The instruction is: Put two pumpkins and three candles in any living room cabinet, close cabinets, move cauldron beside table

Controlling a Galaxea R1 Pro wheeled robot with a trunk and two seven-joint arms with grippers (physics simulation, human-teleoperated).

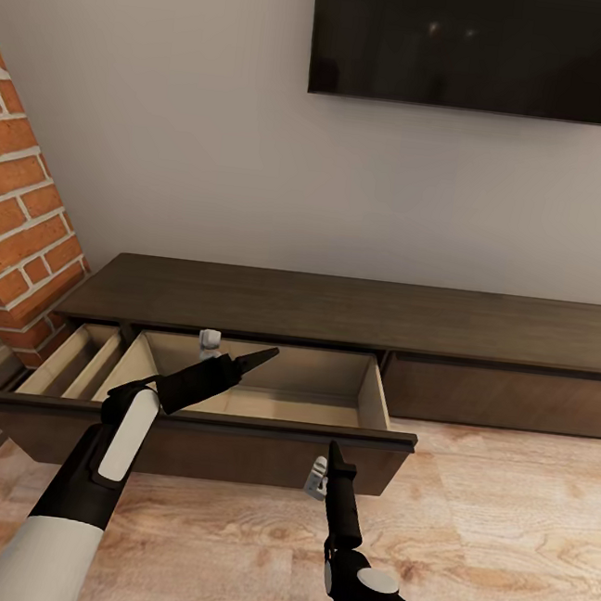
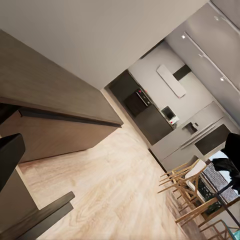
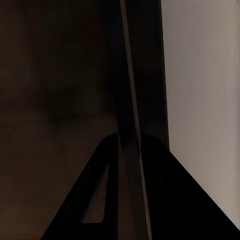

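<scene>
The long, low dark-brown cabinet [image 1: 337,309] runs along the wall, and its left drawer [image 1: 261,401] is pulled out with a bare floor showing inside. My left gripper [image 1: 261,359] hovers over the open drawer, open and holding nothing; one of its fingers [image 2: 9,155] shows beside the cabinet top [image 2: 50,100]. My right gripper [image 1: 332,452] points up at the drawer front [image 1: 190,447], and its jaws are shut on that front's top edge [image 3: 131,142]. The pumpkins, candles and cauldron are out of view.
A black TV [image 1: 488,47] hangs above the cabinet. A brick column [image 1: 16,212] stands at the cabinet's left end. Light wood floor [image 1: 498,528] spreads to the right. Far off, wooden dining chairs [image 2: 185,185] and kitchen units [image 2: 150,120] line the room.
</scene>
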